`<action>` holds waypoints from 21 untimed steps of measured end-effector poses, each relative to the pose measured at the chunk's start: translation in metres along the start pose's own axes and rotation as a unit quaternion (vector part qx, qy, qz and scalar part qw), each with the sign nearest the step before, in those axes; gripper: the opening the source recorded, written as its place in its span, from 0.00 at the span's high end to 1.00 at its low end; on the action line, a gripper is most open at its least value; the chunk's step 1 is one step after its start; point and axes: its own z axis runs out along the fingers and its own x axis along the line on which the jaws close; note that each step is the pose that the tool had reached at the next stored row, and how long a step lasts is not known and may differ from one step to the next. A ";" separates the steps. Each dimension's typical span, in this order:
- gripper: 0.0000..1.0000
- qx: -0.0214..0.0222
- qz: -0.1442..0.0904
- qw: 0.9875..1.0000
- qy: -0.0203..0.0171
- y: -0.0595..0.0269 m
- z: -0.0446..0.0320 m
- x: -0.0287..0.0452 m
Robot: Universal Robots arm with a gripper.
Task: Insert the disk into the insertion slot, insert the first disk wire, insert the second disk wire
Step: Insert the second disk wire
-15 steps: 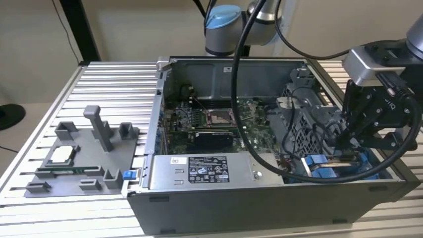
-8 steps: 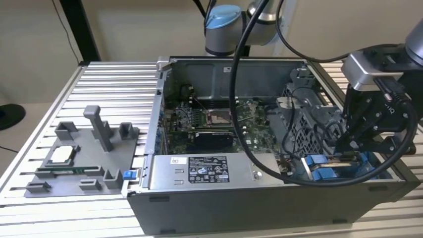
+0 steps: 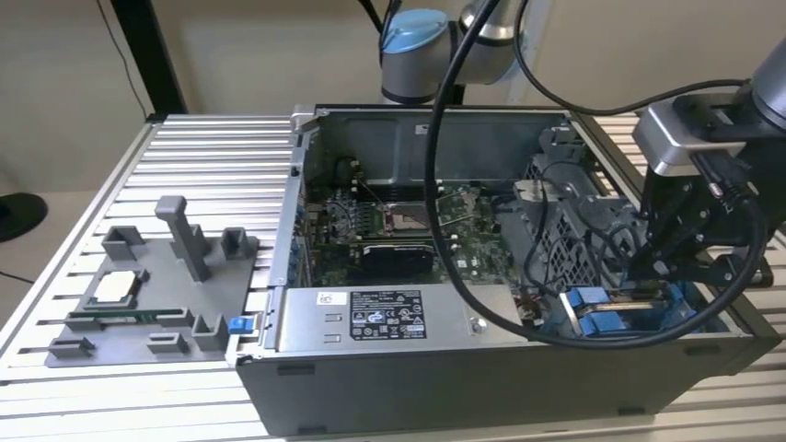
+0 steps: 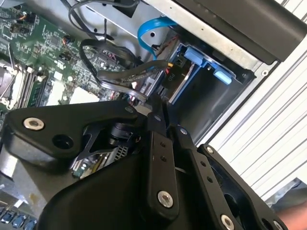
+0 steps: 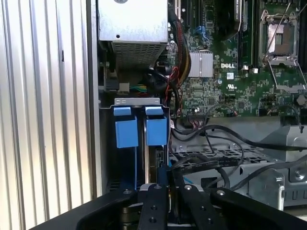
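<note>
The open computer case (image 3: 491, 387), a grey metal box lying on its side on a ribbed aluminium table (image 3: 209, 157), holds a green motherboard (image 3: 393, 221) with a square processor socket (image 3: 403, 218), a grey power supply box (image 3: 393, 318) with a white-and-black label, and a tangle of black cables (image 3: 590, 239). In the exterior view the drive bay (image 3: 620, 313) sits at about 4 o'clock from the socket, in the case's near corner toward the exterior view's right.

The disk (image 5: 151, 148) stands on edge inside that bay, already seated. What shows of it is a thin silvery metal edge between two bright blue plastic tabs (image 5: 126, 127), smooth and rectangular, under a grey sheet-metal lip. In the second wrist view a light-blue flat cable (image 4: 153, 28) loops at 12 o'clock above the bay and a black sleeved cable (image 4: 129, 76) runs toward the disk's end.

The gripper (image 5: 169, 179) is black, with bolted, jointed links, and hangs right over the bay at the disk's connector end; its fingers stand together, apparently pinching a black cable end, though what exactly they pinch cannot be told.

At 9 o'clock from the case, a grey plastic fixture tray (image 3: 74, 350) holds a square metal chip (image 3: 117, 287) and upright posts.
</note>
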 end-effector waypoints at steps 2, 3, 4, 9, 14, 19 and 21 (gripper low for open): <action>1.00 0.000 0.000 1.000 0.000 0.0001 -0.0001 0.0003; 1.00 0.000 0.000 1.000 0.000 0.0003 -0.0001 0.0003; 1.00 0.000 0.000 1.000 0.000 0.0005 -0.0001 0.0006; 1.00 0.002 0.004 1.000 -0.007 0.0007 0.0028 0.0014; 1.00 0.003 0.008 1.000 -0.008 0.0009 0.0078 0.0034; 1.00 0.004 0.014 1.000 -0.008 0.0009 0.0117 0.0056; 1.00 0.005 0.016 1.000 -0.009 0.0009 0.0133 0.0061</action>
